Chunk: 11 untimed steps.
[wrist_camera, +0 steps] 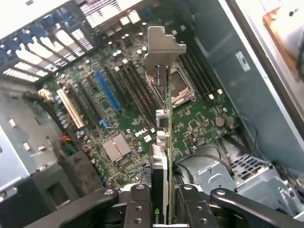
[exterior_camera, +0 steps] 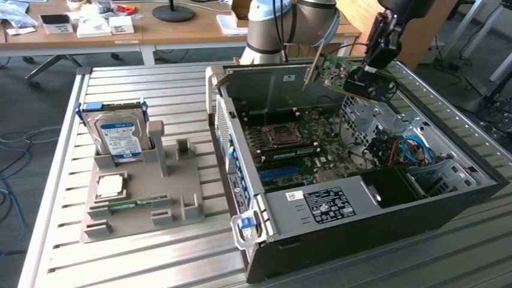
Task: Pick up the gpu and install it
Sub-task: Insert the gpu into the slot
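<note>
My gripper point(exterior_camera: 366, 77) is shut on the gpu point(exterior_camera: 340, 73), which hangs in the air over the far end of the open computer case point(exterior_camera: 448, 198). In the wrist view the gpu point(wrist_camera: 166, 142) is seen edge-on, clamped between my gripper point(wrist_camera: 164, 211) fingers point(wrist_camera: 138, 204). Its silvery end bracket point(wrist_camera: 160, 47) points away from the camera. Below it lies the green motherboard point(wrist_camera: 199, 123) with a blue slot point(wrist_camera: 107, 95) and a white slot point(wrist_camera: 71, 107). The card is clear of the board and touches no slot.
A grey holder point(exterior_camera: 132, 198) on the slatted metal table at the exterior view's left carries a silver blue-labelled hard drive point(exterior_camera: 119, 137), a processor chip point(exterior_camera: 110, 185) and a green memory stick point(exterior_camera: 128, 204). The case's walls, drive cage point(exterior_camera: 376, 120) and cables point(exterior_camera: 408, 150) surround the motherboard point(exterior_camera: 296, 144).
</note>
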Available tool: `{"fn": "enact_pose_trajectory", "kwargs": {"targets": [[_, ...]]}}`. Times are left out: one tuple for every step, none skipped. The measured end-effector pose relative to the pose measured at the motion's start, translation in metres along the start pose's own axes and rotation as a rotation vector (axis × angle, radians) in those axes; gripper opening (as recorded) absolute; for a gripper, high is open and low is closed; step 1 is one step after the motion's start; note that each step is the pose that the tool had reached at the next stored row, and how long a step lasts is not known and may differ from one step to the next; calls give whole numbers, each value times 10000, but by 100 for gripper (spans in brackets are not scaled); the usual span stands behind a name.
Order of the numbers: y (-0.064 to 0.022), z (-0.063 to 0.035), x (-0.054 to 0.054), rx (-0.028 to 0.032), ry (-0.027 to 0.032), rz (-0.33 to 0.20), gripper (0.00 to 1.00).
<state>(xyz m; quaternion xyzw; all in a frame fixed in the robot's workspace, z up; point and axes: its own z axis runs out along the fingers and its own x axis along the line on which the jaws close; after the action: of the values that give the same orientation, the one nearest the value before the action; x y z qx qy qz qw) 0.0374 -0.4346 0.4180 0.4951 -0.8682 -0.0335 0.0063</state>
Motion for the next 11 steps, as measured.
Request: {"fn": "enact_pose_trajectory", "kwargs": {"targets": [[0, 0, 0, -3, 12, -172, 27], [0, 1, 0, -7, 23, -342, 27], [0, 2, 0, -11, 34, -513, 27], [0, 2, 0, -15, 45, -680, 27], [0, 2, 0, -18, 55, -844, 27], [0, 3, 0, -22, 65, -1004, 27], [0, 4, 0, -26, 75, -1164, 27], [0, 4, 0, -29, 85, -1309, 27], [0, 4, 0, -32, 95, -1452, 27], [0, 4, 0, -35, 103, -1595, 27], [0, 5, 0, -39, 113, -1748, 27]]}}
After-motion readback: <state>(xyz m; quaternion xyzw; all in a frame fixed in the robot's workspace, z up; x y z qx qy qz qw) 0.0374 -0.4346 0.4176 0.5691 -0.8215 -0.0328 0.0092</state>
